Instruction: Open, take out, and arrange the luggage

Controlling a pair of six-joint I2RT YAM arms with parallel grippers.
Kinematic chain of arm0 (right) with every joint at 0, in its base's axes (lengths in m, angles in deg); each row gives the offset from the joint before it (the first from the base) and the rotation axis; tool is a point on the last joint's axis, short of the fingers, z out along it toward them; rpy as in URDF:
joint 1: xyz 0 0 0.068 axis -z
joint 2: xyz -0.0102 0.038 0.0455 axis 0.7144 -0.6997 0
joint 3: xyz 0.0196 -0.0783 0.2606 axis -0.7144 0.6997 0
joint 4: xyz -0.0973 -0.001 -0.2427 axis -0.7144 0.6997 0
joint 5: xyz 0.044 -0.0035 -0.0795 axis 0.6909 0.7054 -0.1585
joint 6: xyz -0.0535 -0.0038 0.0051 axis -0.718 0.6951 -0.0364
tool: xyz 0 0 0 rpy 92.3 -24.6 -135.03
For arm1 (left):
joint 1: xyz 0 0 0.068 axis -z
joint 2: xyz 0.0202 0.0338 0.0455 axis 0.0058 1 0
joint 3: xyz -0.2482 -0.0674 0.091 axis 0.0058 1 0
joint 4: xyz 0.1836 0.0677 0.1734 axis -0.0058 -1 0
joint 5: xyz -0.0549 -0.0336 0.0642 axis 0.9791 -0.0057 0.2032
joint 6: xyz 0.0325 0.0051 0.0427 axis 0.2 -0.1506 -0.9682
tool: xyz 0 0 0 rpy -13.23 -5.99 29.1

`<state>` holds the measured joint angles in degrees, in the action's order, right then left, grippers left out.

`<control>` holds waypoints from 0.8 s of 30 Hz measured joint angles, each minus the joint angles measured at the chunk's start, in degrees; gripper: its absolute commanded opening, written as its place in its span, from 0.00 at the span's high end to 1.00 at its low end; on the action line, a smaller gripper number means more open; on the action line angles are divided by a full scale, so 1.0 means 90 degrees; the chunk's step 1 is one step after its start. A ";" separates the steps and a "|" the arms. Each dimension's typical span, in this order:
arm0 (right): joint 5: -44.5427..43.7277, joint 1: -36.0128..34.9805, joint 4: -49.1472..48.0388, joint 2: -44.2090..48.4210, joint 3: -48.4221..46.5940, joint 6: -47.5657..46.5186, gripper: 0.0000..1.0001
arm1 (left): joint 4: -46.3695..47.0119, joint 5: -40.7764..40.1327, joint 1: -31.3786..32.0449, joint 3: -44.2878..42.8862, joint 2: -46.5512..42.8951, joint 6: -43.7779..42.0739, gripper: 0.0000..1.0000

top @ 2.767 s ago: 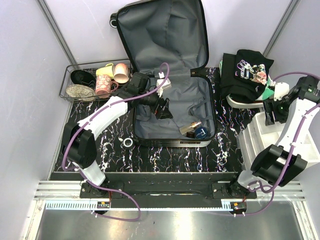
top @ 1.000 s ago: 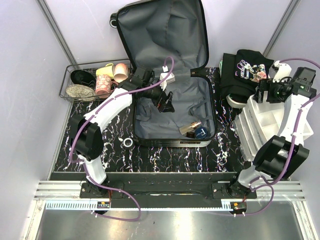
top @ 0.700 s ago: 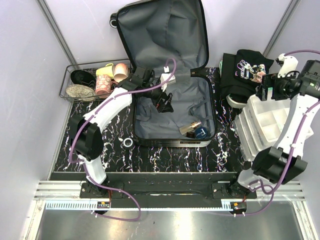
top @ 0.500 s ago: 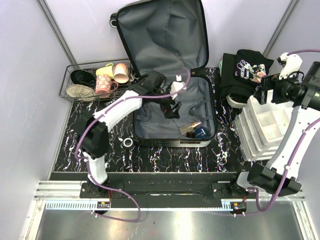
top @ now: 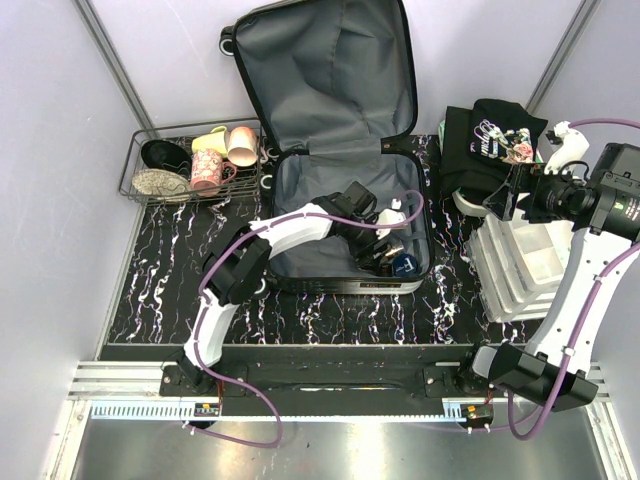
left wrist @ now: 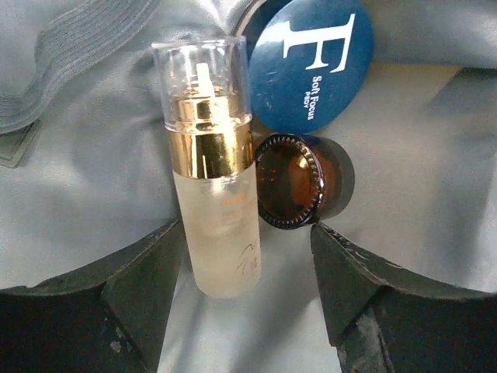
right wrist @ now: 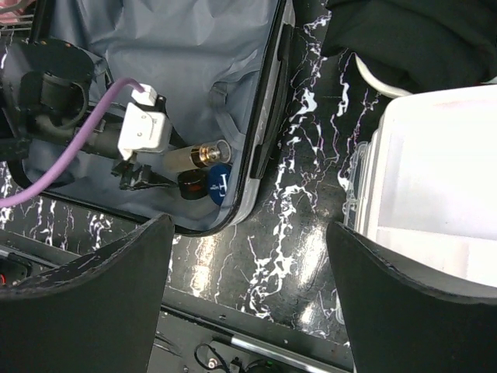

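My left tool [left wrist: 245, 256] is down inside the luggage [top: 320, 90]. Its two fingers [left wrist: 132, 287] are apart. The bottom end of a see-through bottle [left wrist: 213, 179] with a gold neck lies between them on the grey cloth. I cannot tell if a finger touches it. A small brown jar [left wrist: 299, 183] lies on its side right against the bottle. A round blue thing with a white F [left wrist: 311, 66] sits just past the jar.

The luggage is open in the middle of the black worktop [top: 330, 310]. Its bottom half lies flat and its lid stands up at the back.

My right tool [right wrist: 248, 233] is up in the air, over the worktop between the luggage and the white bins [top: 520, 260]. Its fingers are wide apart and hold nothing.

A wire basket [top: 135, 165] with cups is on the left. Black clothes [top: 490, 140] lie on the right.
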<state>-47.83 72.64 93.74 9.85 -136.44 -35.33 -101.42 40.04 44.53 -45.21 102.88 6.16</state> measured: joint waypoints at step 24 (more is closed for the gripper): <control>0.0134 0.0000 -0.0221 0.0061 0.0124 0.0233 0.11 | 0.0410 -0.1792 0.0578 -0.0073 0.0146 0.0447 0.76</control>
<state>-46.63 72.64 91.75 10.39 -135.33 -33.23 -97.73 23.91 49.73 -45.87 104.19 10.18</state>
